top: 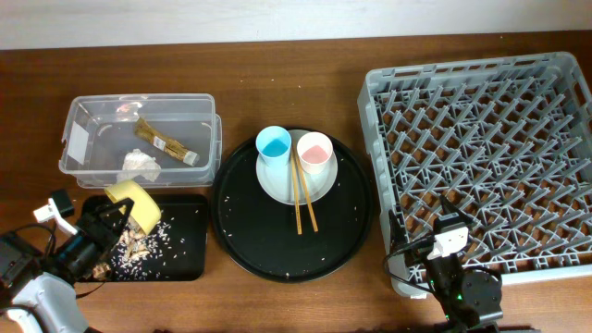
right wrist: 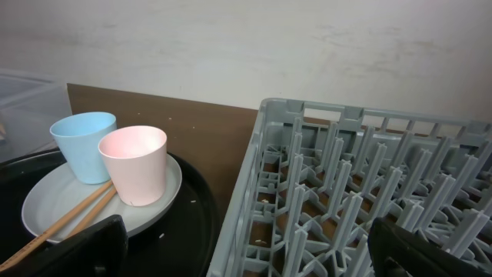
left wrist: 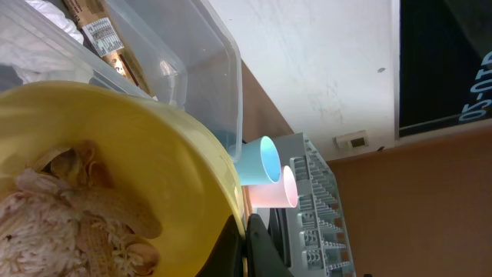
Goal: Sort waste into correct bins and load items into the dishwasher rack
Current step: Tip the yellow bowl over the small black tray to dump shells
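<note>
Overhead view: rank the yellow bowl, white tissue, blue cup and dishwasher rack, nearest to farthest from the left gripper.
1. yellow bowl, held in the left gripper
2. white tissue, in the clear tub
3. blue cup, centre
4. dishwasher rack, far right

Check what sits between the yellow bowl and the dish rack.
The round black tray lies between the yellow bowl, held by the left end effector, and the rack. Its plate carries a blue cup, a pink cup and chopsticks; the upright cups stand tallest on that path.
</note>
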Robot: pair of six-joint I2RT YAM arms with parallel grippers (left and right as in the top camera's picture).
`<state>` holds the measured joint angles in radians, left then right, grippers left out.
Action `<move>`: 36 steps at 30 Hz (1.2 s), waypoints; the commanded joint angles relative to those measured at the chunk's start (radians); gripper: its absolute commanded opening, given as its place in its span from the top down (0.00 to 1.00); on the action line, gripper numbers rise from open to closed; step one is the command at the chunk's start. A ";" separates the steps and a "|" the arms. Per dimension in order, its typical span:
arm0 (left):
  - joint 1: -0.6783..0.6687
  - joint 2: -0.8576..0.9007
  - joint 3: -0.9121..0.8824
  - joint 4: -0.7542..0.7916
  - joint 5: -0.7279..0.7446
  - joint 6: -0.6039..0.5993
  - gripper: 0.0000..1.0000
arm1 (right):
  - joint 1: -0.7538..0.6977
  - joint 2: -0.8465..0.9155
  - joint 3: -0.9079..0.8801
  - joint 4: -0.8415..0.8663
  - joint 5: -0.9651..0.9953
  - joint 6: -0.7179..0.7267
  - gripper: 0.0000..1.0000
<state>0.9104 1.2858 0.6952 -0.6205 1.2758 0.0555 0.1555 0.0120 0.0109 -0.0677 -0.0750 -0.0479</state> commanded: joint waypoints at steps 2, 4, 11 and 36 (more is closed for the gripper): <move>0.005 0.006 -0.008 0.027 0.005 -0.078 1.00 | -0.007 -0.006 -0.005 -0.005 0.005 0.008 0.02; 0.005 0.006 -0.008 0.047 0.001 -0.084 1.00 | -0.007 -0.006 -0.005 -0.005 0.005 0.008 0.02; 0.005 0.006 -0.008 0.078 0.089 -0.119 1.00 | -0.007 -0.006 -0.005 -0.005 0.005 0.008 0.02; 0.004 0.006 -0.008 0.122 0.058 -0.145 1.00 | -0.007 -0.006 -0.005 -0.005 0.005 0.008 0.02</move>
<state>0.9104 1.2865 0.6880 -0.5083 1.3186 -0.0769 0.1555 0.0120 0.0109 -0.0677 -0.0750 -0.0483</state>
